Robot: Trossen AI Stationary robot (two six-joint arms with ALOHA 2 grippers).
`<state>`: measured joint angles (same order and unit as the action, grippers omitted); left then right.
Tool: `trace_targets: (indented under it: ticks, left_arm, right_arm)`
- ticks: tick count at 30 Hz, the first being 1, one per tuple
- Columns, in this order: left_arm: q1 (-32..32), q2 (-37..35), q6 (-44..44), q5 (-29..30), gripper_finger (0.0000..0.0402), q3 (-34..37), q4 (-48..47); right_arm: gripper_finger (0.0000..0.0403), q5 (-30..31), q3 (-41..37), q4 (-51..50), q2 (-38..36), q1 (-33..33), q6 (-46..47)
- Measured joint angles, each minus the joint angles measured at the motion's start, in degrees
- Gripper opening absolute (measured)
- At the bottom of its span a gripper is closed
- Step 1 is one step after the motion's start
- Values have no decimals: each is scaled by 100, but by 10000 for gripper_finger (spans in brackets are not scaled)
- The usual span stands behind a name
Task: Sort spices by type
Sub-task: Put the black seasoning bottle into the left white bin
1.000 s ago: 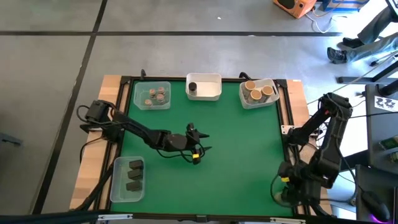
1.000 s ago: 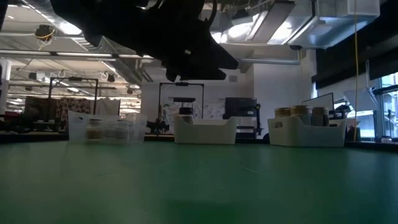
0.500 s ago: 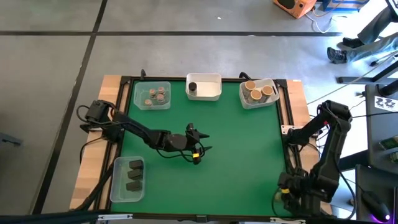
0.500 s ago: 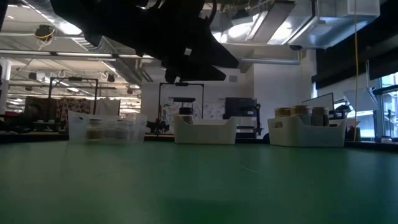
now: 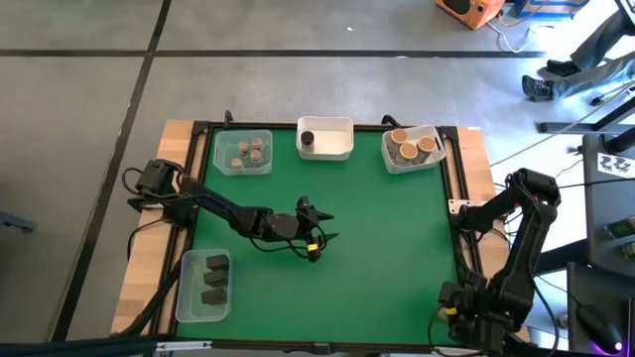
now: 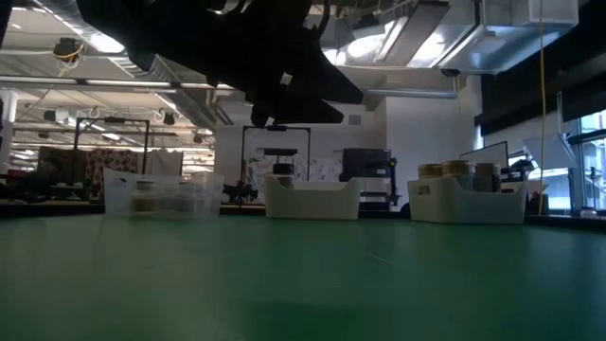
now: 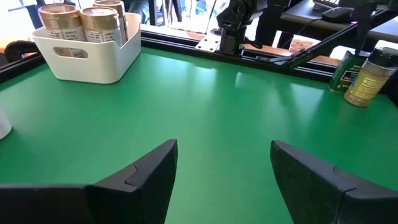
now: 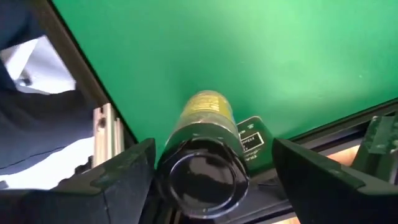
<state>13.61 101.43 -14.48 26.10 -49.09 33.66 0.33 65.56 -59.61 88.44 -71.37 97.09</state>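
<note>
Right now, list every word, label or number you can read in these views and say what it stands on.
None can be read.
Jars in the white tub: label bands, too blurred.
Dark-capped jar between the right gripper's fingers: label print too small.
Two bottles at the table edge: labels unreadable.

right hand point(image 5: 448, 309) lower, nearer table's front edge

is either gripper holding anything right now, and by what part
The left gripper is open and empty. A dark-capped spice jar sits between the right gripper's fingers; contact can't be told.
</note>
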Motion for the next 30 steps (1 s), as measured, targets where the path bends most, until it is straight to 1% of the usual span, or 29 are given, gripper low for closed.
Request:
trace_targets:
  ticks: [7,10,13,18,22,26,30]
  left_arm:
    - [0,0,5,1,241,1,-3]
    - [0,0,-4,3,241,1,-3]
    - [0,0,-6,3,241,1,-3]
    - [0,0,-6,3,241,1,-3]
    - [0,0,-6,3,241,1,-1]
    - [2,-3,8,3,241,1,-2]
    - [2,-198,64,3,241,8,-110]
  right_arm:
    - [319,-368,0,-63,351,13,-290]
    - [314,-391,-2,-46,396,15,-292]
    - [285,-305,-2,-89,397,15,-296]
    - [208,-30,-2,-144,396,13,-329]
    - [208,24,-1,-194,392,20,-469]
    - [208,74,0,-323,383,188,-675]
    - [208,361,9,-416,347,485,-1178]
